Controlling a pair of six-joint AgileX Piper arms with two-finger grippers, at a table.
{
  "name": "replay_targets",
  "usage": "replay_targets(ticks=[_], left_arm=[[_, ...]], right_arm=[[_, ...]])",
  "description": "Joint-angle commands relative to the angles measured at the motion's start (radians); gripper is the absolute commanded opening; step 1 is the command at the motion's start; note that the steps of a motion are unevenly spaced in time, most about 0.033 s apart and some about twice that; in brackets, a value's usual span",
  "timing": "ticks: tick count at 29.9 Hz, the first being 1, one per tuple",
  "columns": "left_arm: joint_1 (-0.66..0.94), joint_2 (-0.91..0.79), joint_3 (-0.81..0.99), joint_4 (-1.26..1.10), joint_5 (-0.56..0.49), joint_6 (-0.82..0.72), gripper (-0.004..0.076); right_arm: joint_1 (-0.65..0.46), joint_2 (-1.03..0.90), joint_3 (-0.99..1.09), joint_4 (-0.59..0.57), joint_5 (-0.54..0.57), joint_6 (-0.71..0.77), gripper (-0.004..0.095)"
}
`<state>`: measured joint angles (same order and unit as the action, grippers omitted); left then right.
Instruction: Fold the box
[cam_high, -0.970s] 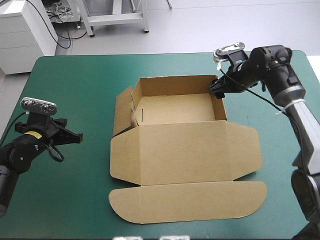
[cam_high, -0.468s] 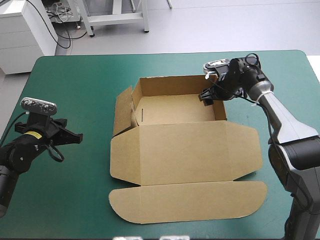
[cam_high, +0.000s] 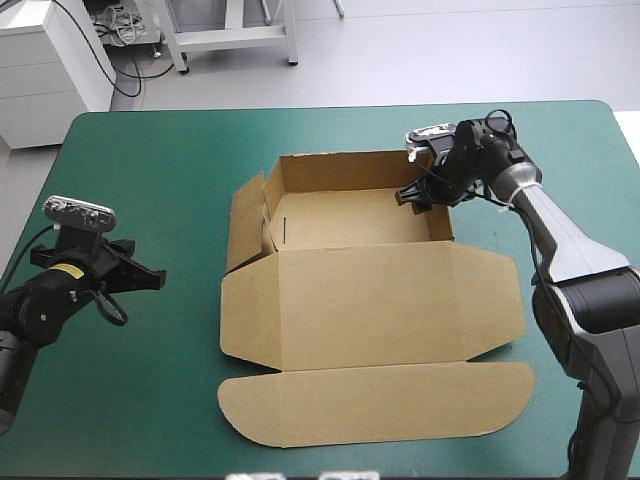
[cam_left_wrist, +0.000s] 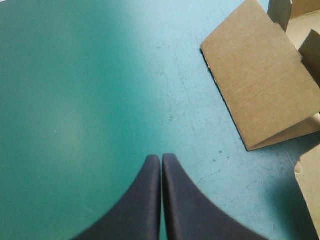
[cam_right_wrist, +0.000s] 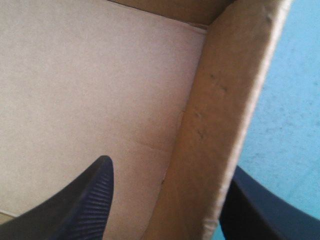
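Observation:
The brown box (cam_high: 370, 300) lies mid-table as an open tray, with its far wall and right wall upright, its left wall (cam_high: 245, 220) leaning outward and its lid flat toward the near edge. My right gripper (cam_high: 415, 195) is open at the far end of the right wall (cam_right_wrist: 225, 100). It straddles that wall, one finger (cam_right_wrist: 90, 195) inside over the box floor (cam_right_wrist: 90, 75) and the other outside. My left gripper (cam_high: 150, 272) is shut and empty above the teal-green cover, left of the box. Its wrist view shows the gripper (cam_left_wrist: 161, 157) and, ahead of it, the leaning left wall (cam_left_wrist: 260, 85).
The box's lid and its rounded front flap (cam_high: 380, 400) reach close to the table's near edge. Bare teal-green cover (cam_high: 150, 150) lies left of the box and along the far edge. White cabinets stand beyond the table's far left corner.
My right gripper has shifted a little leftward and inward, from outside the right wall's far corner to astride the wall. The left arm and the box have not moved.

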<state>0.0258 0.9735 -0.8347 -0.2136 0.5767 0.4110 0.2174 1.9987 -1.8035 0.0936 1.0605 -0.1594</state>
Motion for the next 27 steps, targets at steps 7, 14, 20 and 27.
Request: replay_targets(ticks=[7,14,20,27], left_arm=[[-0.002,-0.018,-0.024,-0.018,-0.043,-0.003,-0.0008],[-0.002,-0.018,-0.024,-0.018,-0.043,-0.003,-0.0008],[-0.002,-0.018,-0.024,-0.018,-0.045,-0.003,-0.0008],[-0.002,-0.018,-0.024,-0.018,-0.047,-0.003,-0.0008]], right_arm=[[-0.006,-0.010,-0.034,0.010,-0.027,0.000,0.0497],[-0.006,-0.010,-0.034,0.010,-0.032,0.011,0.0093],[-0.006,-0.013,-0.034,0.008,-0.013,-0.001,-0.0022],[-0.008,-0.057,-0.103,0.001,0.010,-0.020,-0.0022]])
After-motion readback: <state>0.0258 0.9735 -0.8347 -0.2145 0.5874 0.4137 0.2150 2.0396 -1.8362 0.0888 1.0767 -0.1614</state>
